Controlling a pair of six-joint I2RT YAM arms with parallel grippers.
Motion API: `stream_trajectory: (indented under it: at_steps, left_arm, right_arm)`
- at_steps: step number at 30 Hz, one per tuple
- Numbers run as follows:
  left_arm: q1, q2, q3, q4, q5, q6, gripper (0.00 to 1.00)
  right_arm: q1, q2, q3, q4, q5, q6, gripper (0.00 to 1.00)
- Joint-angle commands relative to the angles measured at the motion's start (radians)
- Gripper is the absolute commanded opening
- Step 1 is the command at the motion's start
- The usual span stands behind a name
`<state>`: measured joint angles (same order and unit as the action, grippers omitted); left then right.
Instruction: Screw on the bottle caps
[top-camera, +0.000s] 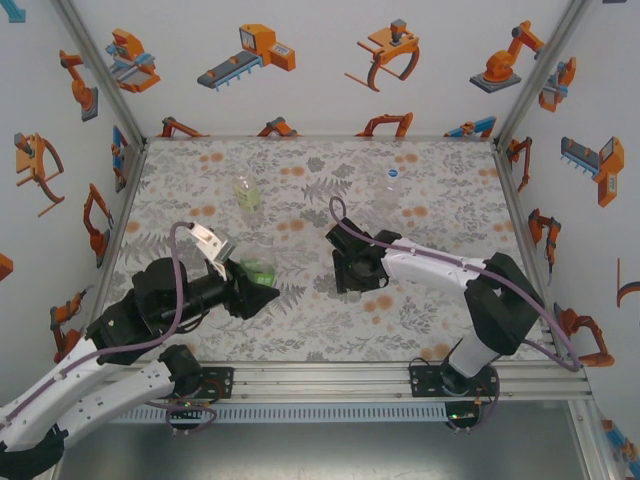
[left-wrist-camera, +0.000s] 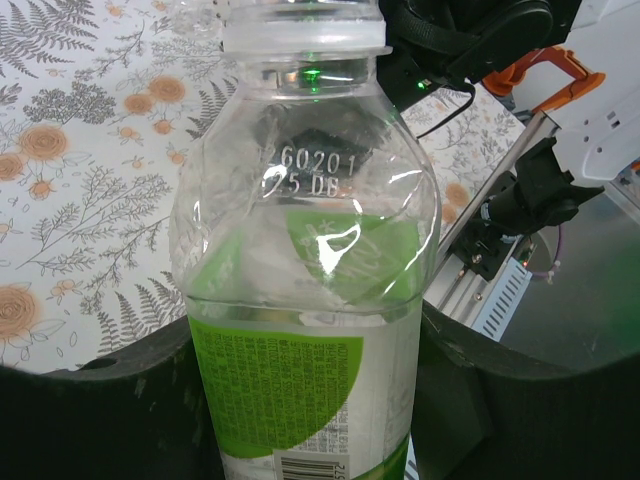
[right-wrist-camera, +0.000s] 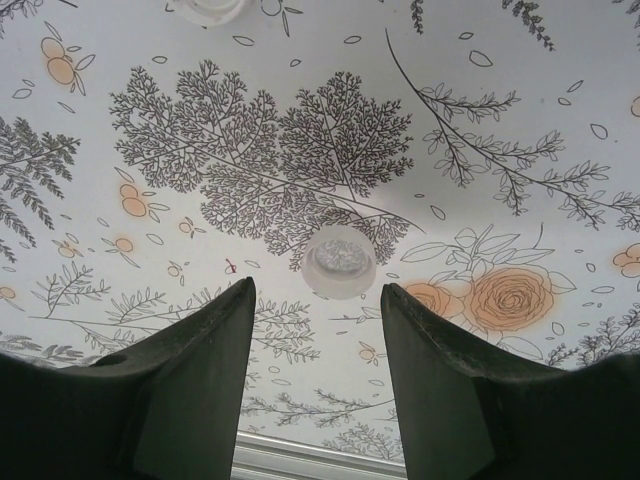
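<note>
Right jaws stand apart and empty, aimed down at the tabletop (right-wrist-camera: 500, 120). I see the pale cap (right-wrist-camera: 340, 262) lying flat, axis upright, just ahead of their gap, to the right of the green bottle (left-wrist-camera: 310, 260). Left jaws are clamped on that bottle's body, upright. Right arm (top-camera: 440, 265) is nearer, I judge

So, the green-label bottle (left-wrist-camera: 300, 330) is upright, mid-left above the surface (top-camera: 430, 330). The yellowish bottle (top-camera: 247, 192) and clear bottle (top-camera: 388, 187) stand further back. A pale cap (right-wrist-camera: 340, 262) lies flat on the surface, with a second cap (right-wrist-camera: 208, 10) beyond it.
</note>
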<state>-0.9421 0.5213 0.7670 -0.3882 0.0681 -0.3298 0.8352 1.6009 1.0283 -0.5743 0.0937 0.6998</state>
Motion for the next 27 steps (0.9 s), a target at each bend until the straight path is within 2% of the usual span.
stream_trajectory:
  at_steps: [1, 27]
  left_arm:
    - [0.000, 0.003, 0.034, 0.036, 0.009, -0.011, 0.00]
    - [0.000, 0.000, 0.034, 0.012, -0.014, -0.012, 0.00]
  right_arm:
    - [-0.002, 0.015, 0.016, -0.026, -0.003, 0.019, 0.51]
    - [-0.003, 0.060, -0.023, 0.025, -0.002, 0.044, 0.47]
